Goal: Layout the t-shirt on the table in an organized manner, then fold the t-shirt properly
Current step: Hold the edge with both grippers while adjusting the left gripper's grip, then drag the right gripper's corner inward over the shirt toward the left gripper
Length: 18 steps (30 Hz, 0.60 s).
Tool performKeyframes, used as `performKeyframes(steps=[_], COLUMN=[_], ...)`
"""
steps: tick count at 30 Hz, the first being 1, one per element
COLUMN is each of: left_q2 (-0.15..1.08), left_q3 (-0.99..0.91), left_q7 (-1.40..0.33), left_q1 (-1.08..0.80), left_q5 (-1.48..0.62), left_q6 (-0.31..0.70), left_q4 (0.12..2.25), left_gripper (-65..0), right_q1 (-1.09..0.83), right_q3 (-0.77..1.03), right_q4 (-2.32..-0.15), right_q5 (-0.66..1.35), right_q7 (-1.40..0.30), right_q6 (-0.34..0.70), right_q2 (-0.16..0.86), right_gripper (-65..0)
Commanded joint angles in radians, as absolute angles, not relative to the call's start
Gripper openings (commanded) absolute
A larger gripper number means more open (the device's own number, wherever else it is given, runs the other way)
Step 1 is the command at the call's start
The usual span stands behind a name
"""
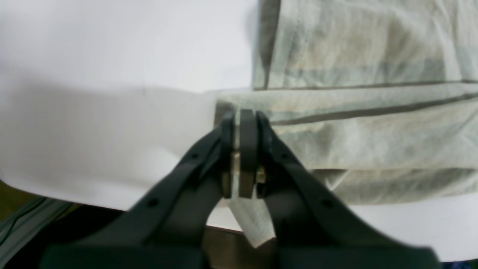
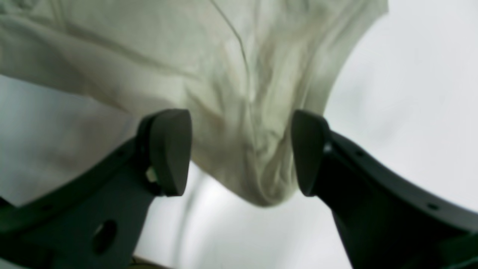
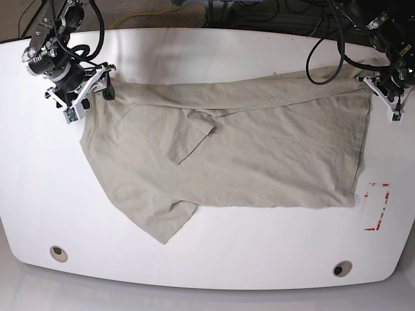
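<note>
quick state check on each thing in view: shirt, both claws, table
plain beige-khaki t-shirt: spread on the table, wrinkled, one sleeve folded inward, not folded yet
left claw: shut on the shirt's edge
right claw: open, shirt corner between its pads
glossy white table: bears the shirt

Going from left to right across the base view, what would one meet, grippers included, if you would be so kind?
right gripper → t-shirt → red dashed rectangle mark → left gripper, all on the white table.
</note>
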<state>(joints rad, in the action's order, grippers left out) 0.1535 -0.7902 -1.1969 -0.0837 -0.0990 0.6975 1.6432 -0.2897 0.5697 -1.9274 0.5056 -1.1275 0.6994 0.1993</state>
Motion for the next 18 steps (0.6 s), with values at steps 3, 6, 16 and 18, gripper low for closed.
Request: performKeyframes(steps=[3, 6, 16, 18], left_q2=[0.17, 0.168, 0.171, 0.171], left_q3=[-0.792, -0.791, -0.789, -0.789], left_q7=[-1.191, -1.191, -1.228, -1.237], left_q1=[-0.077, -0.077, -0.074, -0.074], left_q5=[-0.107, -0.105, -0.105, -0.105], left_q6=[0.698, 0.698, 0.698, 0.698], left_q4=[1.71, 1.73, 1.748, 1.765], left_gripper=[-64.7, -64.7, -64.7, -64.7], right_q1=[-0.245, -0.217, -0.186, -0.186], right_q3=[0.575, 0.573, 0.501, 0.499], right_q4=[-1.879, -1.834, -1.753, -1.748], right_q5=[0.518, 0.522, 0.516, 0.516], right_q7=[-1.115, -1.116, -1.112, -1.112], right_q6=[0.698, 0.698, 0.698, 0.698], right_q2=[0.211, 0.211, 0.213, 0.213], right_gripper=[-37.3, -47.6, -40.9, -41.1])
